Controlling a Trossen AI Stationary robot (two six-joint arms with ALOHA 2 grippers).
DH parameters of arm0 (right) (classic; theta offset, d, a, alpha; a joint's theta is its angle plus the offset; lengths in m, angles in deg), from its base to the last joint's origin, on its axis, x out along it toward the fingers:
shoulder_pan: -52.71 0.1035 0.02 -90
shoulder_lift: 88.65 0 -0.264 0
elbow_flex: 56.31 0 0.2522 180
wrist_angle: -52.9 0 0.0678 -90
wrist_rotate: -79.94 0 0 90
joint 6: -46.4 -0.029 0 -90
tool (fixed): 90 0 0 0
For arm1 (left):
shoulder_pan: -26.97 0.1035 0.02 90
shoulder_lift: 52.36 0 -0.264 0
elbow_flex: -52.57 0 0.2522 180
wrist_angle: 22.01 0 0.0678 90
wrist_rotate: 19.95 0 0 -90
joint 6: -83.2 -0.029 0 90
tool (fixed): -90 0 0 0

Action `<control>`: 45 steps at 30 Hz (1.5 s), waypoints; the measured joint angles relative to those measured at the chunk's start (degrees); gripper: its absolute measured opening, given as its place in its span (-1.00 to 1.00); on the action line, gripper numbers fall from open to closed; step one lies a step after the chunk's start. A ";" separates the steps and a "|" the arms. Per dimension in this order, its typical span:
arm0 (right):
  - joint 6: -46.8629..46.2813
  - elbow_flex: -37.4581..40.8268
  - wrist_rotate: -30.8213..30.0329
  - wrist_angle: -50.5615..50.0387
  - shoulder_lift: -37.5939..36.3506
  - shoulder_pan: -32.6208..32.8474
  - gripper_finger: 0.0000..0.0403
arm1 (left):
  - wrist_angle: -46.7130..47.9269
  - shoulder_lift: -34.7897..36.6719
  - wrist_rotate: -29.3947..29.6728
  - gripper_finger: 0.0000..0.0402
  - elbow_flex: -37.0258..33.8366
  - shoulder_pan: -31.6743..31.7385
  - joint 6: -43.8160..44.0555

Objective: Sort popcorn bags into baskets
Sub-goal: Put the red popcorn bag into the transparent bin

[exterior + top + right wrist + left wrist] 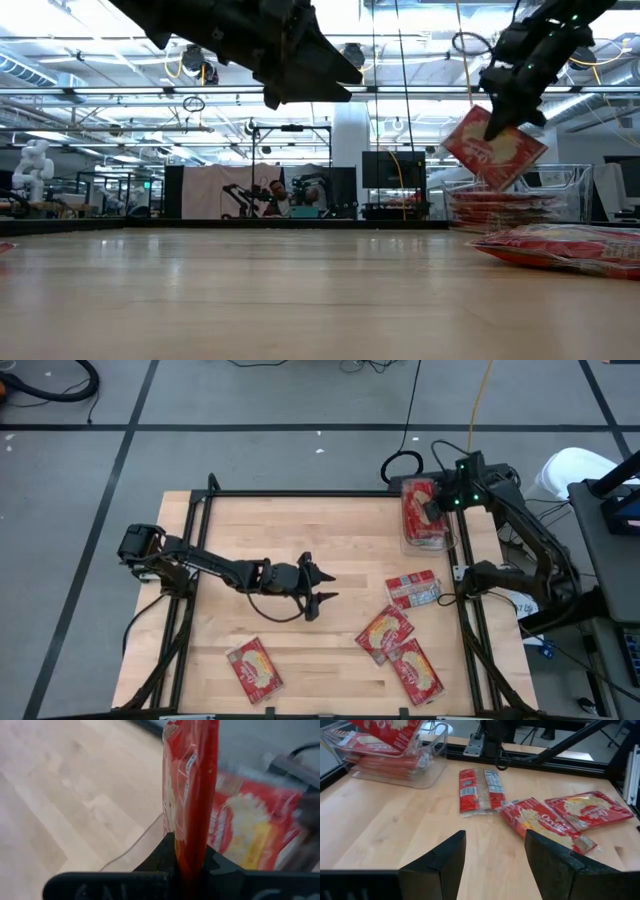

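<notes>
A: Gripping an edge, the right gripper (497, 122) is dangling a popcorn bag (495, 148) over the basket (565, 190) — light, floppy, slick film.

B: The left gripper (318, 586) is hovering mid-table, fingers spread — pinch a rim.

Both arms are showing as dark, near-black jointed links in the high view. The left arm (215, 569), at centre-left of the frame, is ending in two tapered black fingers (311, 570), with a thin black cable looping beneath its wrist. The right arm (520, 520), at upper right, is glowing with small green lights near its wrist. In the left wrist view, its fingers (551, 857) are appearing broad, matte and wedge-shaped.
</notes>
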 joint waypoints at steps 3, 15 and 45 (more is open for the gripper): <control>-0.69 0.01 -0.20 -0.32 1.93 0.00 -0.96 | 0.25 0.00 0.02 0.03 0.00 -0.35 0.02; -1.06 0.01 -2.95 0.54 3.70 0.14 -0.80 | 1.48 0.00 0.09 0.03 0.00 -1.08 -0.88; 1.46 0.01 -33.23 2.46 7.16 11.46 -0.25 | 1.87 0.00 0.25 0.03 0.00 -1.04 -0.85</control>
